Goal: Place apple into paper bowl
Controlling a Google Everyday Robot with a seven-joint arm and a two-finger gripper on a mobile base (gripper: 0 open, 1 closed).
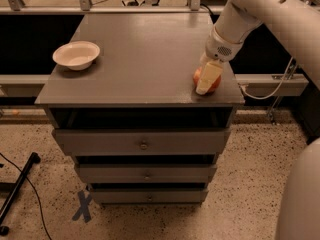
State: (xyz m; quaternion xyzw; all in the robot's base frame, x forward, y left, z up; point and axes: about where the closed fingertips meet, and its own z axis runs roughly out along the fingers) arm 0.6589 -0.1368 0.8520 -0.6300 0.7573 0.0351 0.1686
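The apple (215, 83), red with yellowish patches, sits on the grey cabinet top (145, 59) near its front right corner. My gripper (207, 81) reaches down from the upper right on the white arm (240, 19) and is right at the apple, covering its middle, so only the apple's left and right edges show. The paper bowl (76, 55), off-white and shallow, stands on the cabinet top at the left edge, far from the apple and the gripper. Nothing shows inside it.
The cabinet has an open slot under its top and three drawers (143, 145) below. A railing (100, 8) runs behind it. A dark stand and cable (17, 189) lie on the speckled floor at the lower left. An X mark (82, 205) is on the floor.
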